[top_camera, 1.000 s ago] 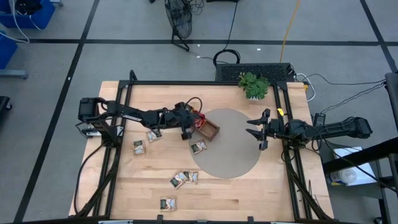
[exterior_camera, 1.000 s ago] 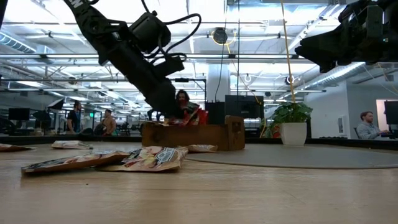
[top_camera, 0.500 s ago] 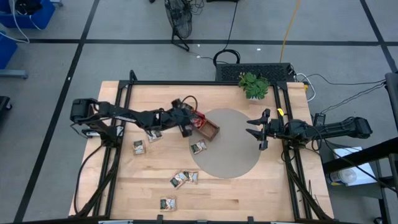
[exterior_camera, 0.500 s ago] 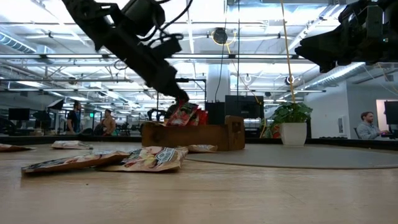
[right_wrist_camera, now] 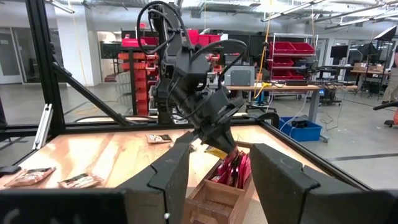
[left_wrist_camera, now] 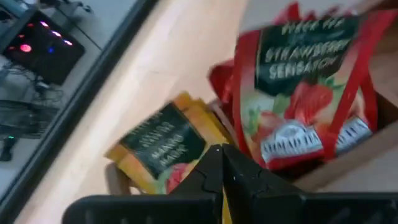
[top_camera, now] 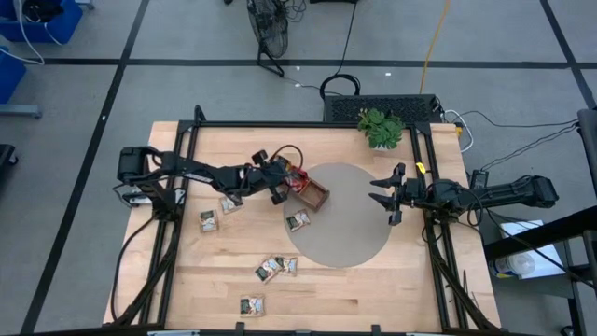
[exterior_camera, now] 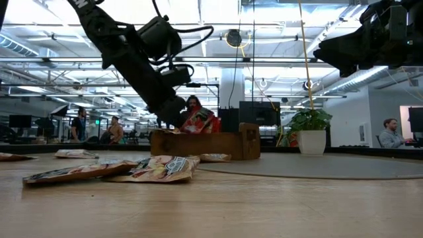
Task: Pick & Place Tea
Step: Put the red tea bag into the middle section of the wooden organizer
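Observation:
My left gripper (top_camera: 283, 185) is over the left end of the brown wooden tray (top_camera: 314, 194), shut and empty by a yellow tea sachet (left_wrist_camera: 163, 148). Red sachets (left_wrist_camera: 301, 93) stand on edge in the tray and stick up above its wall (exterior_camera: 211, 144). More sachets lie flat on the table (top_camera: 229, 203), (top_camera: 207, 220), (top_camera: 275, 268), (top_camera: 251, 304), and one lies on the round grey mat (top_camera: 298, 221). My right gripper (top_camera: 390, 198) hovers open at the mat's right edge, pointing at the tray. My left gripper has its two shut fingertips by the yellow sachet, at the edge nearest the red sachets (left_wrist_camera: 208, 140). The fingers slant down from the table's left. The sachet rests in the tray's left end (right_wrist_camera: 214, 151).
The round grey mat (top_camera: 340, 233) lies mid-table under the tray's right part. A green potted plant (top_camera: 381, 126) stands at the far edge. Black frame rails (top_camera: 182, 187) run along both sides. People sit in the room beyond the table.
My left gripper rose a little above the tray's left end with its arm pulled toward the table's left, then came back down to about where it began. It went from slightly open to shut. The right arm kept still.

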You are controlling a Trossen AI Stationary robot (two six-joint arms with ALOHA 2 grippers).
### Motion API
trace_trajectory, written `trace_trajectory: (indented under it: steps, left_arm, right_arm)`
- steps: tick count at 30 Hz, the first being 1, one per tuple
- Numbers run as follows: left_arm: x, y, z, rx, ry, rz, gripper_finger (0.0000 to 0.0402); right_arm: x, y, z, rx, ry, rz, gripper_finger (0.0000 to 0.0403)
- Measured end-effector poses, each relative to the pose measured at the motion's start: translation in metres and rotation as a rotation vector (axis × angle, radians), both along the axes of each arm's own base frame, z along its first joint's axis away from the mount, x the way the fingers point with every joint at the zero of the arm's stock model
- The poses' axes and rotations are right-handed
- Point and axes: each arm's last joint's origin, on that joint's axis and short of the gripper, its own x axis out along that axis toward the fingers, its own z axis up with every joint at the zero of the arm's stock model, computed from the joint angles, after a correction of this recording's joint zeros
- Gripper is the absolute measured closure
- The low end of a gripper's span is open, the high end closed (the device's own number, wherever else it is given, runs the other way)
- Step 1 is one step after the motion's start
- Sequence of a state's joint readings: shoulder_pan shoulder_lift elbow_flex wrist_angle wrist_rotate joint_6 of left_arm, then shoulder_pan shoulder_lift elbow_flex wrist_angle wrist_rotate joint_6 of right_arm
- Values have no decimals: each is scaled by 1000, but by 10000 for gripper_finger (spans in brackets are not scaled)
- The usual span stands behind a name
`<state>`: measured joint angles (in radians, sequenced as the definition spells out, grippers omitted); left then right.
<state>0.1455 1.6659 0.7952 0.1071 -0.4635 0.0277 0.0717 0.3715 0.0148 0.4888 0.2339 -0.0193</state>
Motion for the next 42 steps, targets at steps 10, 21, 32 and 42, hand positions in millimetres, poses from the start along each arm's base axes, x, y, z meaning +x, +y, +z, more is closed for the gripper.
trace_trajectory:
  steps: [10,21,32,42]
  left_arm:
    - [2,-8,5,-9,-31,-39,366]
    - [3,-8,3,-39,-44,-30,388]
    - [3,-10,1,-100,-46,-89,364]
    - [1,-5,5,50,-4,-12,377]
  right_arm:
    - [0,0,0,0,0,0,248]
    - [0,0,0,0,0,0,248]
    - [0,0,0,0,0,0,248]
    - [0,0,0,0,0,0,248]
